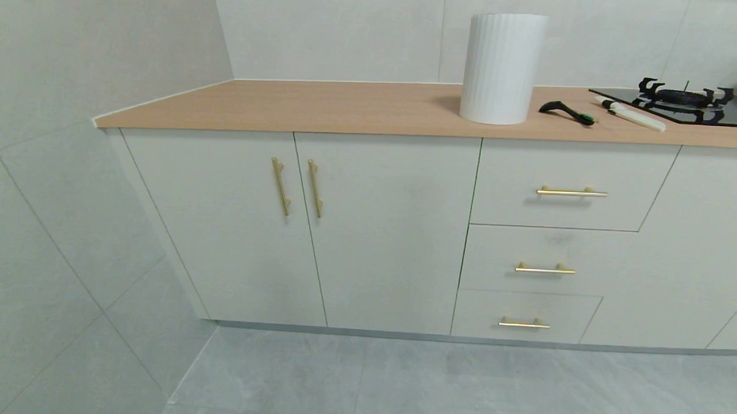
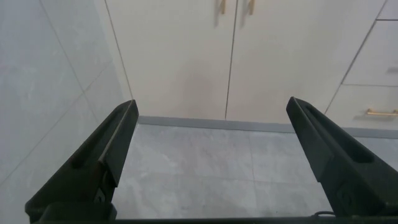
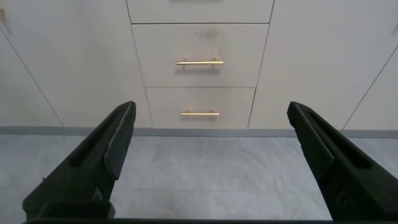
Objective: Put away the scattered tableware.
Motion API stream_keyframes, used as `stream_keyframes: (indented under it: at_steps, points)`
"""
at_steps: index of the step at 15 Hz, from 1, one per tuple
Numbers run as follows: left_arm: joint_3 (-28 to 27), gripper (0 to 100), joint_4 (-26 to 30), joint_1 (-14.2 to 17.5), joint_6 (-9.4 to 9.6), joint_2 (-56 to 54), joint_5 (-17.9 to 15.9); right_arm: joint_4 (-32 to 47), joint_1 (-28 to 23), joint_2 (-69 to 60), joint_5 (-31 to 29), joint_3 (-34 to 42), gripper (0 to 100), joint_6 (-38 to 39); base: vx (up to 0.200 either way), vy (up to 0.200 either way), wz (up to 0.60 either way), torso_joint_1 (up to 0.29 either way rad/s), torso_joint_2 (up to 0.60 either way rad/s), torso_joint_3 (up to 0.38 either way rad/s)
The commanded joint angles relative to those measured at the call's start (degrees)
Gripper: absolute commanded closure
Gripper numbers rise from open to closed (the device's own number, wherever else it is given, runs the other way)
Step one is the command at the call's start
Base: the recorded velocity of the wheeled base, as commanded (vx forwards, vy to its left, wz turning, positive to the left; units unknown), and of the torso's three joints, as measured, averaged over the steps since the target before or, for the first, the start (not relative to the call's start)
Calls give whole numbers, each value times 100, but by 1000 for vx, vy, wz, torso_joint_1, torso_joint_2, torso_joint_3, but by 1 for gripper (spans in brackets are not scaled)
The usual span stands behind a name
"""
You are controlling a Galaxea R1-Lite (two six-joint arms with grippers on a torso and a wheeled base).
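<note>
Left pincer (image 2: 211, 106) and right pincer (image 3: 211, 106) gape wide, empty, well below the canister (image 1: 502, 67), likely staged for a first pick; black utensil (image 1: 567, 111) and white utensil (image 1: 632, 115) lie loose on the counter (image 1: 317, 104) just right of the canister.

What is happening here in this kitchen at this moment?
Nothing is being handled yet. The left gripper and the right gripper both hang open and empty, low before the pale cabinet. On the wooden countertop lie a black-handled utensil with a green tip and a long white utensil, beside a white ribbed cylindrical container. All drawers and doors are shut.
</note>
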Motion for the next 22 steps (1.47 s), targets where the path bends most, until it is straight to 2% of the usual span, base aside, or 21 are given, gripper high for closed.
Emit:
stream_keyframes:
  at_steps: [1,6,8,18,22]
  points:
    - [0,0,1,1,-1,0,1,-5,4,7,-1,1,0,-3,0,0,0,0,0,0]
    - [0,0,1,1,-1,0,1,4,4,7,-1,1,0,-3,0,0,0,0,0,0]
    - [0,0,1,1,-1,0,1,-5,4,7,-1,1,0,-3,0,0,-600,5,5,2]
    - [0,0,1,10,-1,0,1,-5,4,7,-1,1,0,-3,0,0,0,0,0,0]
    - [0,0,1,1,8,0,1,-5,4,7,-1,1,0,-3,0,-200,0,5,4,2]
